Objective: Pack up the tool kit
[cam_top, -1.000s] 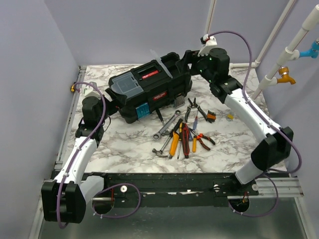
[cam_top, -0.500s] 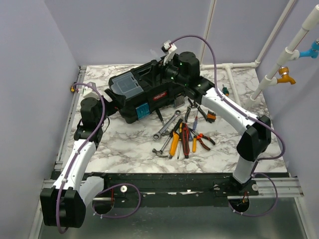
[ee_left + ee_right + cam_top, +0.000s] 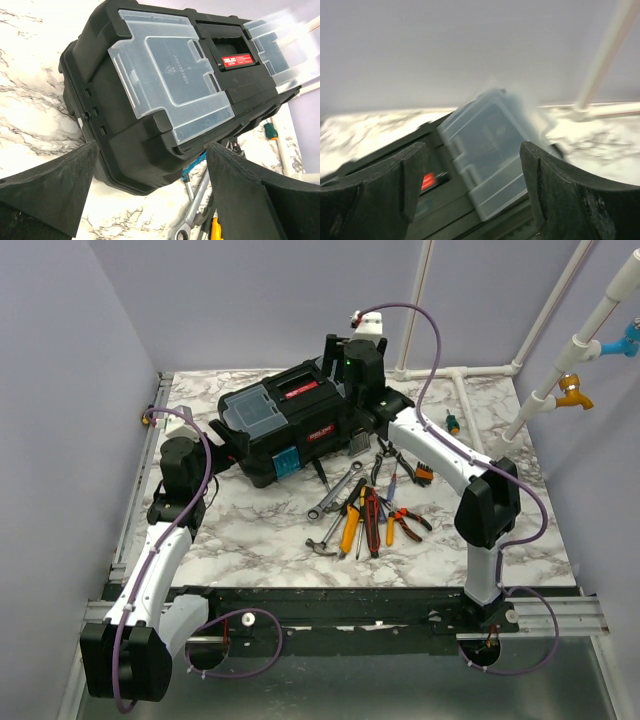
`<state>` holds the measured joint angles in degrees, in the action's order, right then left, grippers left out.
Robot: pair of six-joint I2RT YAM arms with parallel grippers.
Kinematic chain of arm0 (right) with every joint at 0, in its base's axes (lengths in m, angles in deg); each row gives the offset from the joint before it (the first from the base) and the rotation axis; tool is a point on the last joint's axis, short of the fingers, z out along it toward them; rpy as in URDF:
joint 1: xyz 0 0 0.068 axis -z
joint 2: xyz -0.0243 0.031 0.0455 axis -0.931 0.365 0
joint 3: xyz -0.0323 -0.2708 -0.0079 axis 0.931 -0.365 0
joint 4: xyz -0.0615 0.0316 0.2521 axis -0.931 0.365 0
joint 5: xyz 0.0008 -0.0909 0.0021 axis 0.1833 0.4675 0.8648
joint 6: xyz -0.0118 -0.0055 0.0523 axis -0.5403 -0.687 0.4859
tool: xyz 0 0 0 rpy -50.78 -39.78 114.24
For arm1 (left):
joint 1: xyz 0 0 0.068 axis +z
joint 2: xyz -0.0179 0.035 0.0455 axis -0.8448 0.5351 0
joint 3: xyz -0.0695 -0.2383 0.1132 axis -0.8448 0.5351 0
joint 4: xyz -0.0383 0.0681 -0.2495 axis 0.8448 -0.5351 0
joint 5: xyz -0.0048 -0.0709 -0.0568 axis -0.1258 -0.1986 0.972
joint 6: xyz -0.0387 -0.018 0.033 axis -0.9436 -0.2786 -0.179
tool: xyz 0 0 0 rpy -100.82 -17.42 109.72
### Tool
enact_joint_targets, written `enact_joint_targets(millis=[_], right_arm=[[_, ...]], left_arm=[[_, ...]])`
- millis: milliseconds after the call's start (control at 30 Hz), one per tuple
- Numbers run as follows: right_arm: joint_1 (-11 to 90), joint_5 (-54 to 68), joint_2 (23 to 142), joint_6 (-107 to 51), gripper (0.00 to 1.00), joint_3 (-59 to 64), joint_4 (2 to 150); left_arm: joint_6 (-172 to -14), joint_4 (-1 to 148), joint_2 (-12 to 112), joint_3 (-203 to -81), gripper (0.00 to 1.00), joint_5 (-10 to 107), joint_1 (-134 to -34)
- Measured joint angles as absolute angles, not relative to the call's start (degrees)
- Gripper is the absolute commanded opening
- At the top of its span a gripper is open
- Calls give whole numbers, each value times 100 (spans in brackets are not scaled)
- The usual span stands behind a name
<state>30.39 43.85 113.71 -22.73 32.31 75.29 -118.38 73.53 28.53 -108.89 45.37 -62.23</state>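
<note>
The black toolbox (image 3: pixel 300 425) lies at the back of the table, with a red label (image 3: pixel 236 61) and a clear lid (image 3: pixel 170 85) on its left compartment. The clear lid (image 3: pixel 490 145) at its right end looks blurred and tilted. My right gripper (image 3: pixel 340 365) hovers open just above that end, its jaws either side of the lid but not touching it. My left gripper (image 3: pixel 215 437) is open near the box's left end, its fingers (image 3: pixel 50 190) apart from it. Loose hand tools (image 3: pixel 365 510) lie in front: a wrench (image 3: pixel 335 490), a hammer (image 3: pixel 322 540), red-handled pliers (image 3: pixel 372 510) and orange pliers (image 3: pixel 405 523).
A green-handled screwdriver (image 3: pixel 452 423) lies behind my right arm, near the white pipes (image 3: pixel 460 371) at the back. A small bit holder (image 3: pixel 424 473) sits right of the tool pile. Walls close in the table at the left and back.
My right arm has shifted slightly left above the toolbox's right end. The clear lid that stood upright there no longer sticks up. The left arm has barely moved.
</note>
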Motion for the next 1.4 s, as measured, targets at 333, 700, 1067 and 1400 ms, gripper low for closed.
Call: enact_joint_targets(millis=[333,700,1067,1400], right_arm=[[3418,4693,10837,-2592,84,2702,7597],[3350,3368,9397,-902,93,536,7850],[3638,3172,9471,195,89,-441,7826],[4491,2522,10468,162,84,212,7837]], left_arm=[[-11696,7222,2943,-11059,95,4462,-6221],[-11152,6798,4475,-13096,97,4473,-5744],[-11043,6103,7163,-15649,91,5761,-5189],[-11827,6527,8341,-15863,86,7442,-5189]])
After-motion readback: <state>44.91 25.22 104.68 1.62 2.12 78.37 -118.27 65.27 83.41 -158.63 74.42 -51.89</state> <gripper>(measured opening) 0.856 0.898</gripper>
